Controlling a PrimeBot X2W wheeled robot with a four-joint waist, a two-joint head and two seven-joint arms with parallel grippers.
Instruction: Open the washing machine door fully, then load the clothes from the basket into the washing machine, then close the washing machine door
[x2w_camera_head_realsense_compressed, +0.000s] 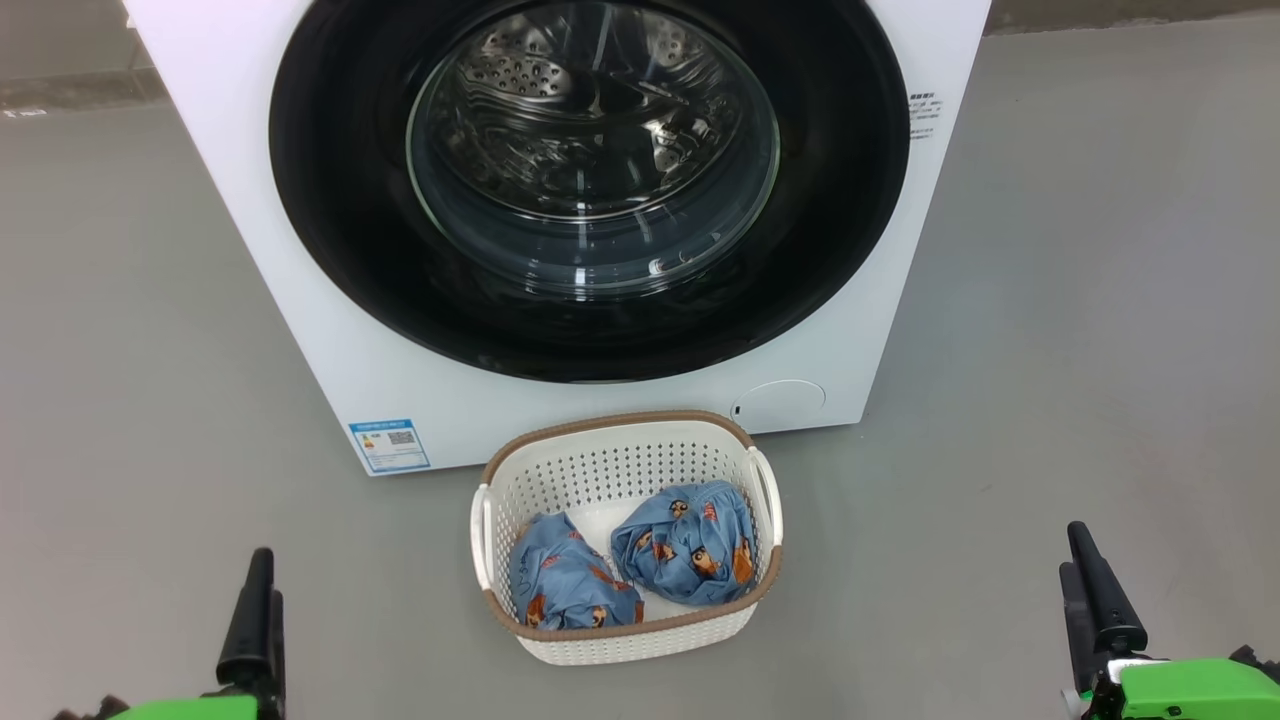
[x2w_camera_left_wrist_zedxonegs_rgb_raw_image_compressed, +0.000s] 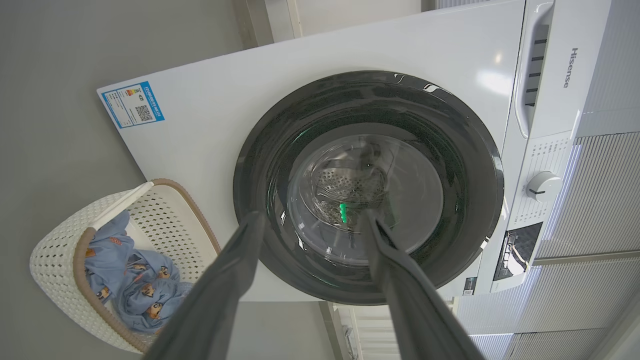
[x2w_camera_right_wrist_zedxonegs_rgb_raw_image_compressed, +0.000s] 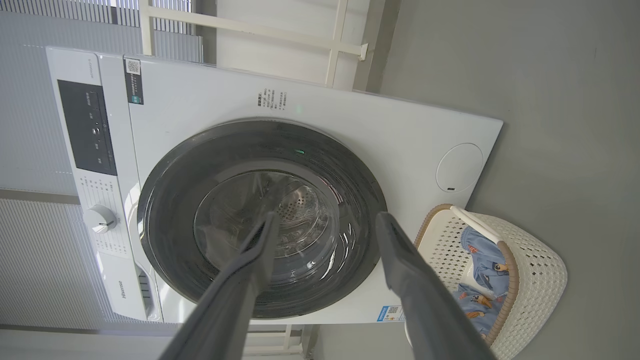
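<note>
Three stages, none ticked off yet! The washing machine door (x2w_camera_head_realsense_compressed: 590, 335) sits shut, flush on the washing machine (x2w_camera_head_realsense_compressed: 300, 300). The clothes (x2w_camera_head_realsense_compressed: 690, 545), both bundles, lie in the basket (x2w_camera_head_realsense_compressed: 610, 465) on the floor (x2w_camera_head_realsense_compressed: 1050, 400) just in front. Left tool (x2w_camera_left_wrist_zedxonegs_rgb_raw_image_compressed: 311, 220) and right tool (x2w_camera_right_wrist_zedxonegs_rgb_raw_image_compressed: 327, 220) are spread wide, empty, well back from the door. Opening comes first, I'd say.

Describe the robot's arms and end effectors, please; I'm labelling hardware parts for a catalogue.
The left end effector and right end effector each have two long, dark grey fingers tapering to blunt tips. Behind each sits a bright green housing with black fittings.
</note>
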